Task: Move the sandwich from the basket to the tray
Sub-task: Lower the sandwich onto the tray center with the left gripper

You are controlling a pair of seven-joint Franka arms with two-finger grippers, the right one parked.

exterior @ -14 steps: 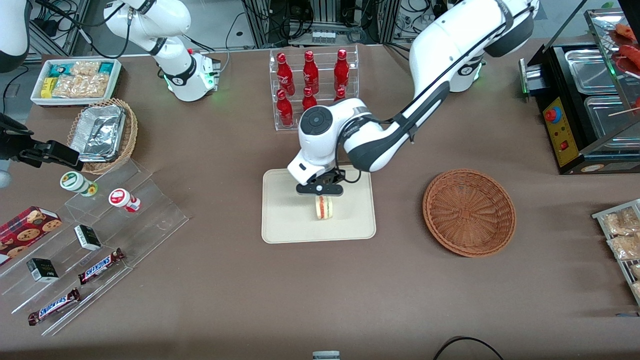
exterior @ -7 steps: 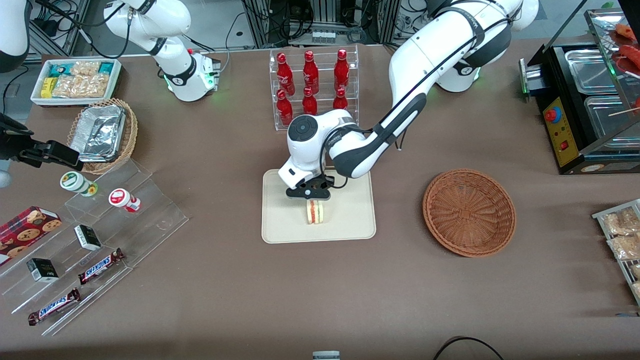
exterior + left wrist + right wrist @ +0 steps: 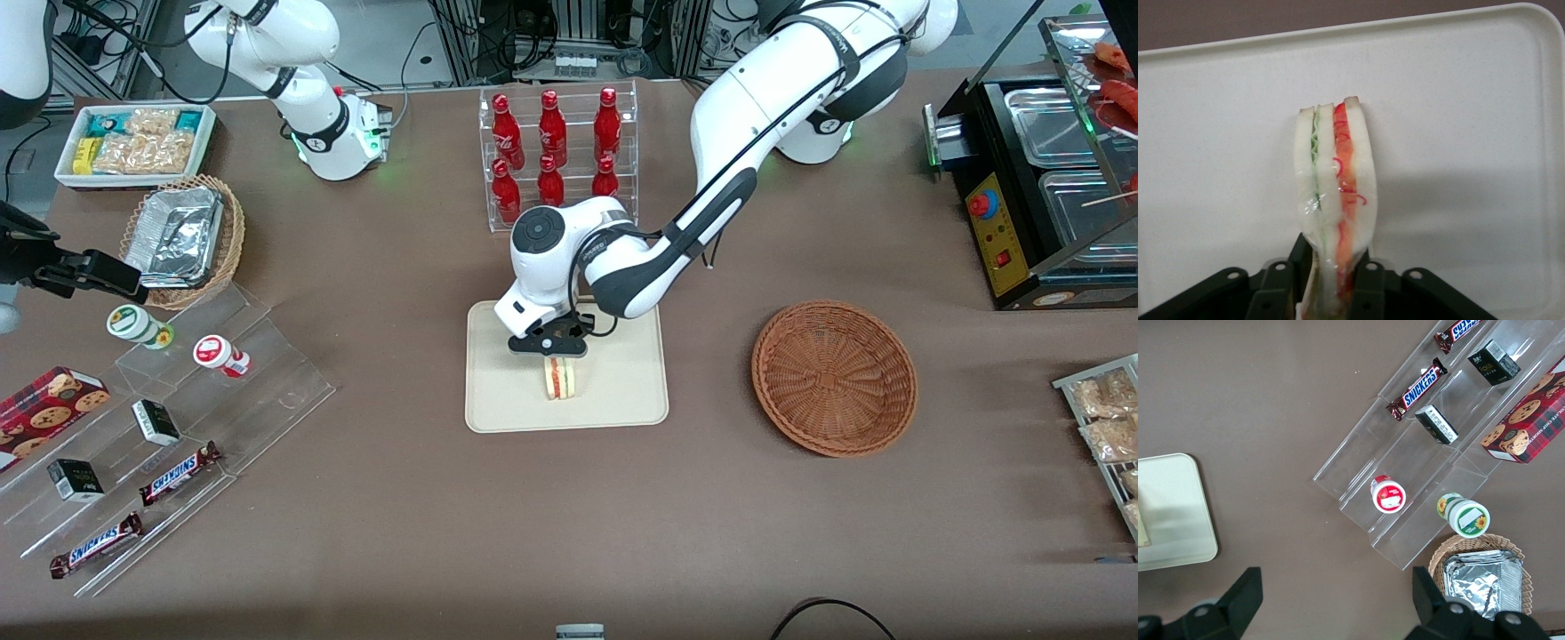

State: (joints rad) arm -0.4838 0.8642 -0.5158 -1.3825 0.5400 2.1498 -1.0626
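Note:
The sandwich (image 3: 560, 379) (image 3: 1336, 180) is a pale bread wedge with red and green layers, standing on edge on the cream tray (image 3: 622, 391) (image 3: 1458, 133). My gripper (image 3: 551, 348) (image 3: 1335, 277) is just above the tray's middle and is shut on the sandwich's end; the black fingers (image 3: 1368, 283) press the bread from both sides. The reddish-brown wicker basket (image 3: 834, 377) sits on the table beside the tray, toward the working arm's end, with nothing showing in it.
A clear rack of red bottles (image 3: 556, 151) stands farther from the front camera than the tray. Clear stepped shelves with snack bars and jars (image 3: 178, 418) lie toward the parked arm's end. A black food warmer (image 3: 1040, 178) stands at the working arm's end.
My gripper carried the sandwich a short way toward the parked arm's end over the tray, then lowered slightly. Between half a second ago and now almost nothing moved.

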